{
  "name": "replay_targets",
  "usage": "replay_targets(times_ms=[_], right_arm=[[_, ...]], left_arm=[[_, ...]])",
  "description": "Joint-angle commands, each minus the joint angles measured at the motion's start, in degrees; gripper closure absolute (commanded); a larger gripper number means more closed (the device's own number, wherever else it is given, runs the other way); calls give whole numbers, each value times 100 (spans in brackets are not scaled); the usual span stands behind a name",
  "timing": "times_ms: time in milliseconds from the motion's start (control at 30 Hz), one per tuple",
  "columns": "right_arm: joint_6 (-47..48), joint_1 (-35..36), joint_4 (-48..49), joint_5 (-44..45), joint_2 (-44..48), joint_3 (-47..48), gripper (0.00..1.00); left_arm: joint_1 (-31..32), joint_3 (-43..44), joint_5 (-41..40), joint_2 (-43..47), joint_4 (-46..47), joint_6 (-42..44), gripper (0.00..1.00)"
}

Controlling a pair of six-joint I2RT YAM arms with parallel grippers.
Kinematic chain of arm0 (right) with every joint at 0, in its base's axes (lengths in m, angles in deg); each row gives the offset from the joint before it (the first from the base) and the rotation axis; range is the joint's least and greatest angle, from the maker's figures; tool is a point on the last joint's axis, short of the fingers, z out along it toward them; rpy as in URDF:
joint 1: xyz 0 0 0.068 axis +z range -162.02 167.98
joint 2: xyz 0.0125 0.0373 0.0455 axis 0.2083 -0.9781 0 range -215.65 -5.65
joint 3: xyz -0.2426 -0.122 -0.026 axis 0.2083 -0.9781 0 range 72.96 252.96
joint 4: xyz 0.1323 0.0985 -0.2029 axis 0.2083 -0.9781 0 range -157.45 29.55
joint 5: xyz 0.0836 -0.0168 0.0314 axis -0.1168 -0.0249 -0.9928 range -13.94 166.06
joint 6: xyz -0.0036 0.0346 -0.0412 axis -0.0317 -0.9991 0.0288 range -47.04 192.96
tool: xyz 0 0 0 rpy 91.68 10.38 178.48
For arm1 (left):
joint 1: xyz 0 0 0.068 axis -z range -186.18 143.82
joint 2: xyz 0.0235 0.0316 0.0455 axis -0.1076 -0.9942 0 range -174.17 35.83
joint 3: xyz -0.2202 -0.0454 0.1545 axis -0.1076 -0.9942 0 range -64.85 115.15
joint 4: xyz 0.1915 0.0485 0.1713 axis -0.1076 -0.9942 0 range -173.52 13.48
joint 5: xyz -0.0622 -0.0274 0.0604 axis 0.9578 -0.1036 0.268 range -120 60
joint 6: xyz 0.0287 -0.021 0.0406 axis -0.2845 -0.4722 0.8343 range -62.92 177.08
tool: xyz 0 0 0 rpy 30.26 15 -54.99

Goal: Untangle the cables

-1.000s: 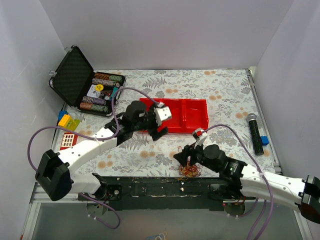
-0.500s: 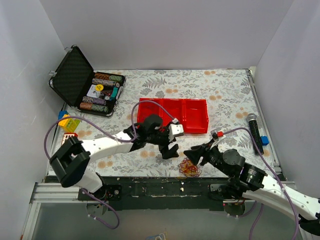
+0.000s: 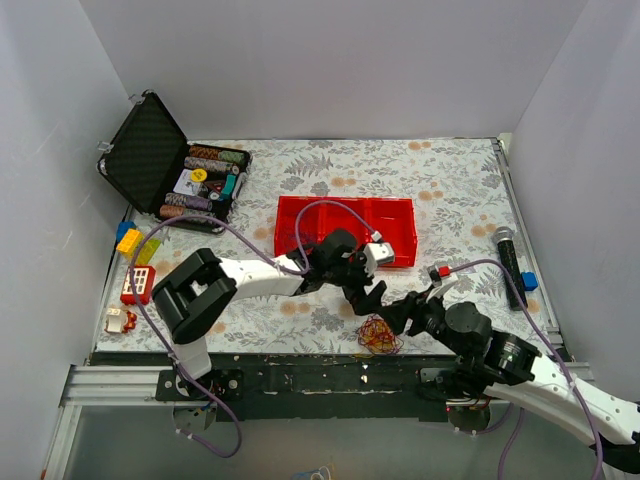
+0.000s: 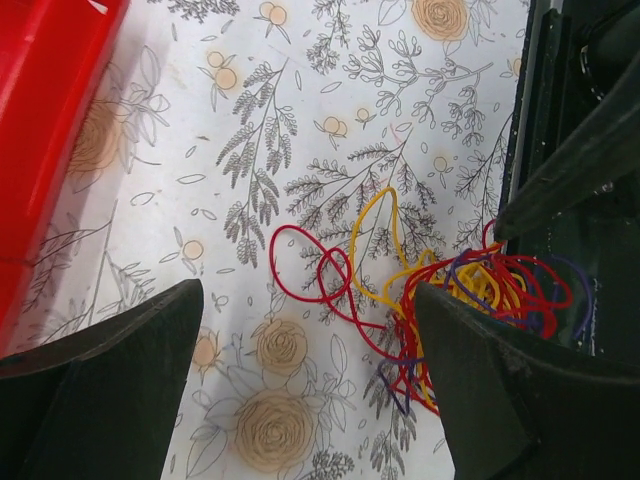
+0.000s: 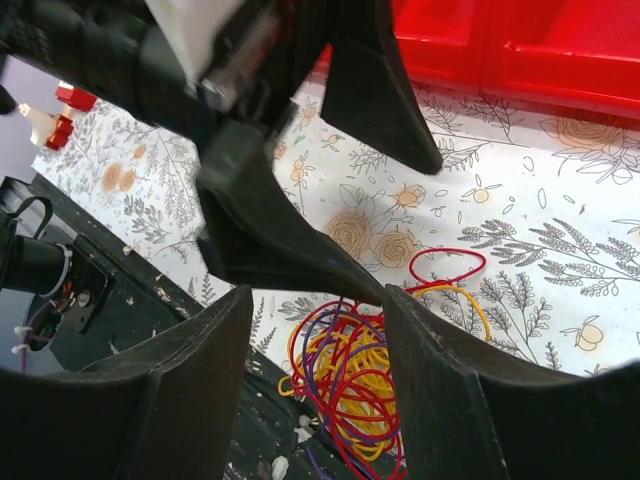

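Observation:
The cables (image 3: 378, 335) are a tangled bunch of red, yellow and purple strands at the table's near edge, partly over the black base rail. My left gripper (image 3: 366, 297) is open just above and behind the bunch. In the left wrist view (image 4: 310, 400) the cables (image 4: 470, 290) lie by the right finger (image 4: 520, 400). My right gripper (image 3: 398, 313) is open and empty just right of the bunch. In the right wrist view (image 5: 315, 400) the cables (image 5: 370, 385) lie between its fingers, below them. The left gripper's fingers (image 5: 290, 240) fill that view's upper left.
A red three-part tray (image 3: 345, 232) lies behind the grippers. An open black case of poker chips (image 3: 170, 180) stands at the back left. Toy bricks (image 3: 135, 245) are at the left edge. A microphone (image 3: 510, 265) and a blue piece (image 3: 529, 281) are at the right.
My left gripper has swung right and toward the near edge, from the red tray to beside the cables. My right gripper has drawn back right from over the bunch.

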Motion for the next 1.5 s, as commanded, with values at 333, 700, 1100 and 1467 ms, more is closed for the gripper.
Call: replay_targets(times_ms=[333, 700, 1100, 1467], right_arm=[[-276, 16, -479, 106, 346, 229, 41], [-118, 16, 275, -113, -48, -140, 43], [400, 16, 1481, -132, -1420, -62, 34], [1218, 16, 1726, -17, -1200, 581, 28]], left_arm=[[309, 12, -492, -646, 157, 1276, 53], [-77, 548, -1002, 636, -1098, 1259, 100], [-69, 223, -509, 2342, -1750, 231, 100], [-69, 363, -421, 2633, -1820, 72, 100]])
